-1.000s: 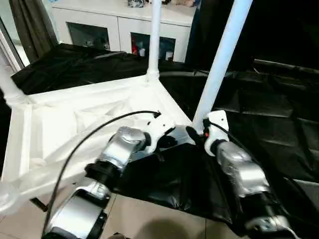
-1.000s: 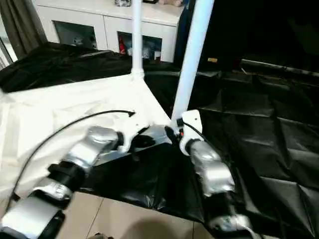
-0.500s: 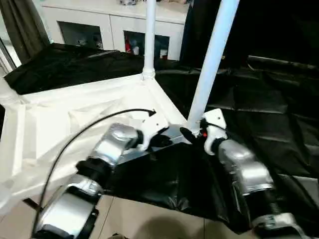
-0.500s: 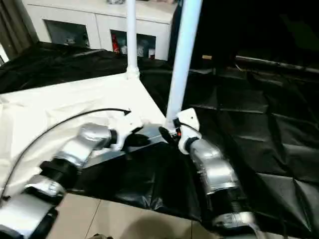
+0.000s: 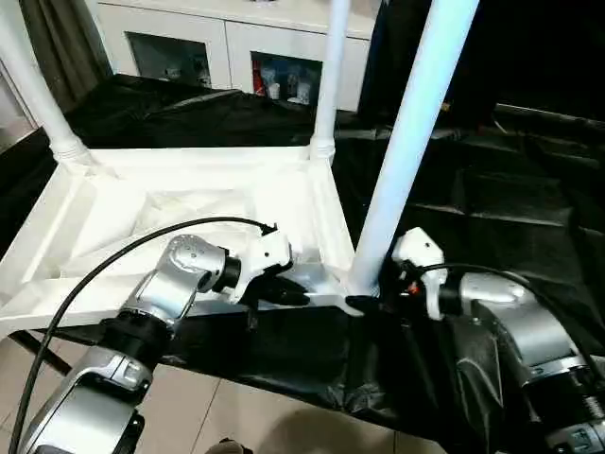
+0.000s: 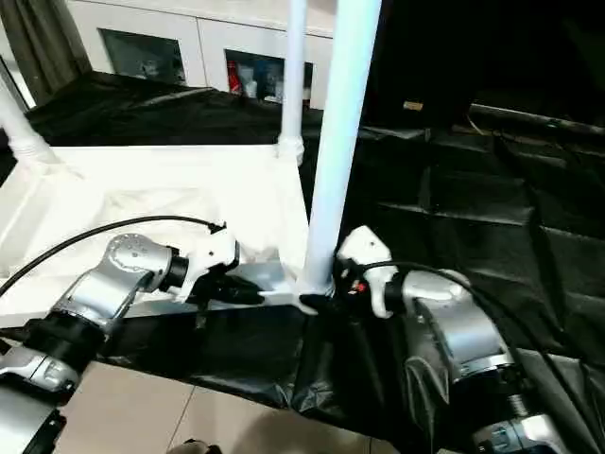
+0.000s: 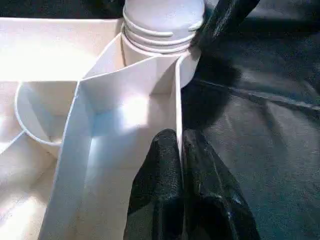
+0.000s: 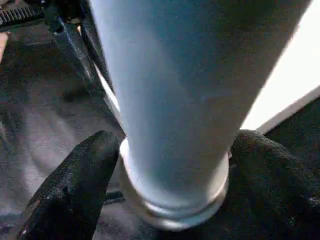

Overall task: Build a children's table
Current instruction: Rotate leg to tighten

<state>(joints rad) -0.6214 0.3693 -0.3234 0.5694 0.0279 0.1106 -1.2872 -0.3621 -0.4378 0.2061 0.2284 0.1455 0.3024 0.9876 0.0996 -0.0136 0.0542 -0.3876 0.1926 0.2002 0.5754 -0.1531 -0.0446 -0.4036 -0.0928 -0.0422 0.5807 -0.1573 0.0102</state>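
With my left fingers (image 7: pixel 182 165) pinched shut on the upturned table top's (image 5: pixel 189 203) rim, I'd close the wide-open right fingers (image 8: pixel 170 165) squarely around the near leg (image 5: pixel 402 161) at the top's 4 o'clock corner and twist it tight.

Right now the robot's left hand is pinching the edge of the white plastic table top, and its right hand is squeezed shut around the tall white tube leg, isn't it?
Not quite. The left hand does pinch the edge of the white plastic table top, but the right hand is not squeezed shut. The right wrist view shows its black fingers spread wide on either side of the tall white tube leg.
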